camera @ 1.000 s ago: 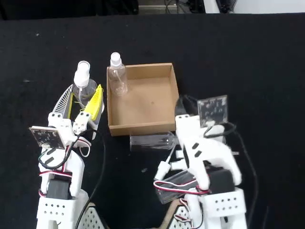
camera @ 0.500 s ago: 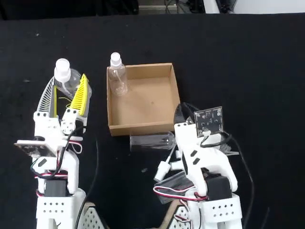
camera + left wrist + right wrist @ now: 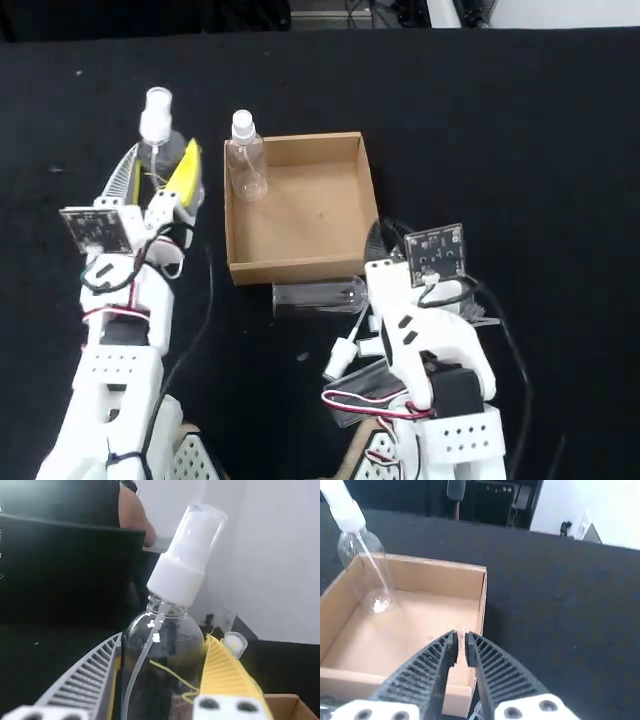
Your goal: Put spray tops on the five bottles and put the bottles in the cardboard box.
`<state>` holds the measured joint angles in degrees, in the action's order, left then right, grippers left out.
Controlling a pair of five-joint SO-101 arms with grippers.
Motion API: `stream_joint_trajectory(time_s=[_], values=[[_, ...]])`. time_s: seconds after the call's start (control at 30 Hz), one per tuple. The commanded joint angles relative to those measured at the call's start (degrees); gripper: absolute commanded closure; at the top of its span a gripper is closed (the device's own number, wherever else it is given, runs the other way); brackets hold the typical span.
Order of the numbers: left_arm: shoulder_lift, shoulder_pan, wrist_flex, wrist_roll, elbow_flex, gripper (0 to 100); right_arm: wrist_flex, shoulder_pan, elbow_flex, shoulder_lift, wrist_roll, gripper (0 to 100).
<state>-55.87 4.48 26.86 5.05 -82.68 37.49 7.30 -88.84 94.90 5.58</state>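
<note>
Robotics lab or office — black-draped table (image 3: 520,130), white wall (image 3: 280,555), dark furniture (image 3: 495,502) behind.

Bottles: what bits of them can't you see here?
- Held bottle: bottom, left wrist view, cut by the edge, low in the left hand.
- Boxed bottle: top's tip, right wrist view, cut by the edge.
- Lying bottle: which end is the neck, high view, too faint to tell.

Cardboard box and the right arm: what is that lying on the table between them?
In the high view, a clear bottle without a spray top lies on its side along the cardboard box's near wall, beside the right arm.
</note>
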Motion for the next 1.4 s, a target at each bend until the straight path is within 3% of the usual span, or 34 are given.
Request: stream_joint_trajectory(time_s=[0.0,0.23,0.43,0.6,0.8,1.37], values=[[0.6,-5.5,8.6,0.2,-2.2,97,-4.5,-1.0,-1.0,1.1,0.4,98.6],[4.1,-10.6,8.9,0.7,-1.5,97,-5.3,-1.0,-1.6,1.1,0.4,98.6],[10.3,-11.0,9.3,0.7,1.1,97,-5.2,-1.0,-1.7,1.1,0.4,98.6],[16.4,-11.3,20.0,0.7,1.0,97,-5.2,-1.0,-1.7,1.1,0.4,98.6],[25.2,-13.1,25.1,0.7,1.5,97,-5.2,-1.0,-1.7,1.1,0.4,98.6],[48.5,-12.7,52.6,0.7,1.0,97,-5.2,-1.0,-1.7,1.1,0.4,98.6]])
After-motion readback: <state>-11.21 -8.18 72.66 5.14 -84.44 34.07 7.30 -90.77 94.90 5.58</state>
